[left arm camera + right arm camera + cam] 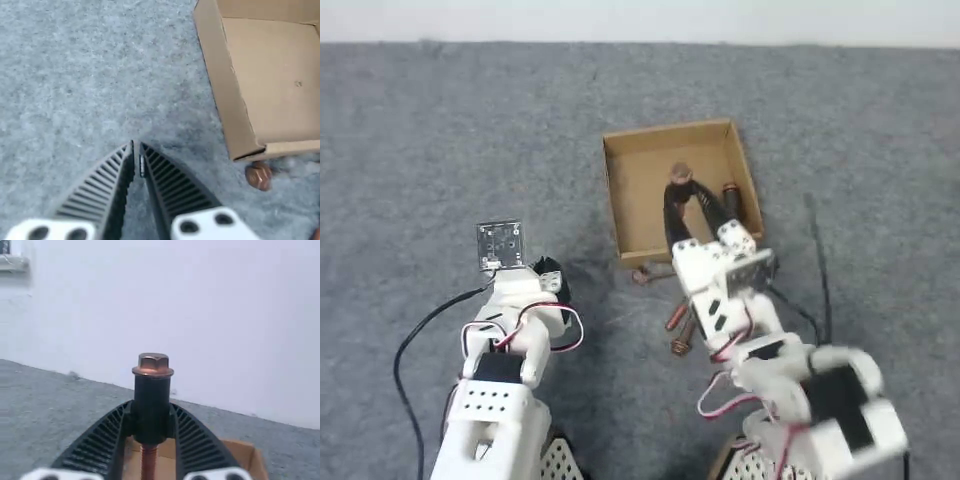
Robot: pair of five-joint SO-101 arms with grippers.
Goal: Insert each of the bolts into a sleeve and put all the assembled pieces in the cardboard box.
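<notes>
From above, the cardboard box point(620, 190) sits on the grey carpet point(470, 130). The right gripper point(688, 205) hangs over the inside of the box, clamped on a black sleeve point(676, 200) with a copper bolt point(679, 176) through it. A second dark piece point(729, 190) lies inside the box against one side wall. A loose bolt point(645, 275) lies on the carpet just outside the near wall. Two more copper pieces point(678, 330) lie beside the right arm point(740, 310) (partly covered by it). The left arm point(510, 330) stands well apart from the box.

From the left wrist, the left gripper point(136, 152) points down at bare carpet, its fingers point(170, 185) closed nearly tip to tip on nothing. The box wall point(220, 85) is off to one side, and the loose bolt's head point(259, 175) lies just outside the box corner.

From the right wrist, both fingers point(197, 440) press the sleeve point(151, 390) upright. The bolt's head point(152, 364) rests on the sleeve's top end and the thread point(148, 460) sticks out below, over the box point(242, 452).
</notes>
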